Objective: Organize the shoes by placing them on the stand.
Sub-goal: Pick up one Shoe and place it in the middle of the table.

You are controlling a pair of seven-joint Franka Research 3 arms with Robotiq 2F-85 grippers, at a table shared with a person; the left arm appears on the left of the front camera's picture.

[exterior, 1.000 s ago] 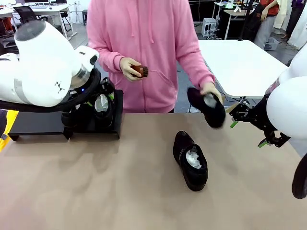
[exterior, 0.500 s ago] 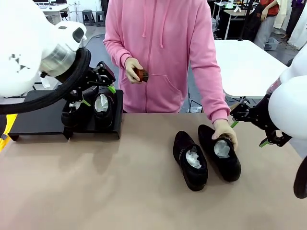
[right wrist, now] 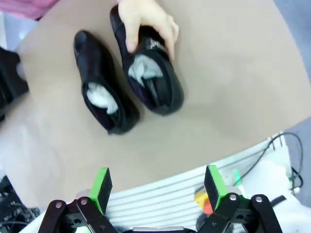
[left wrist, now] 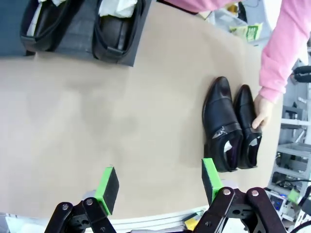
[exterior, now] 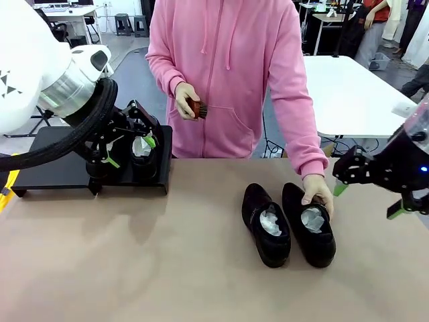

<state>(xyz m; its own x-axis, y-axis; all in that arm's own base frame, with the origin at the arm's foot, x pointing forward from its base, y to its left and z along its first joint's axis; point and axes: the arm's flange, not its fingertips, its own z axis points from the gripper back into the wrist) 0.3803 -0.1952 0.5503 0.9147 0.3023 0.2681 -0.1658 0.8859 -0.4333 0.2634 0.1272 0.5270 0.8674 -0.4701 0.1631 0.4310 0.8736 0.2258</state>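
Left gripper [exterior: 131, 151] is seen in the front view with its jaws spread and empty, high over the table on the near side of the stand [exterior: 47, 168], where two placed shoes [exterior: 142, 155] are set side by side. Right gripper [exterior: 366, 200] is likewise spread and empty at the far right. Two loose shoes [exterior: 266, 228] are laid close together on the table [exterior: 134, 268], and the right one is touched by the person's hand [exterior: 316, 198]. A brush [exterior: 196, 107] is held in the person's other hand.

In the left wrist view, the placed shoes [left wrist: 116, 29] are shown well apart from the loose shoes [left wrist: 221, 121].

In the right wrist view, the right gripper [right wrist: 158, 187] is seen gaping above the table's near edge, and the hand [right wrist: 146, 24] is laid on the farther shoe.

If a grasp were attempted now, the hand could be struck. Little room is left between the loose shoes for a finger, and glossy leather could be lost from the pads.
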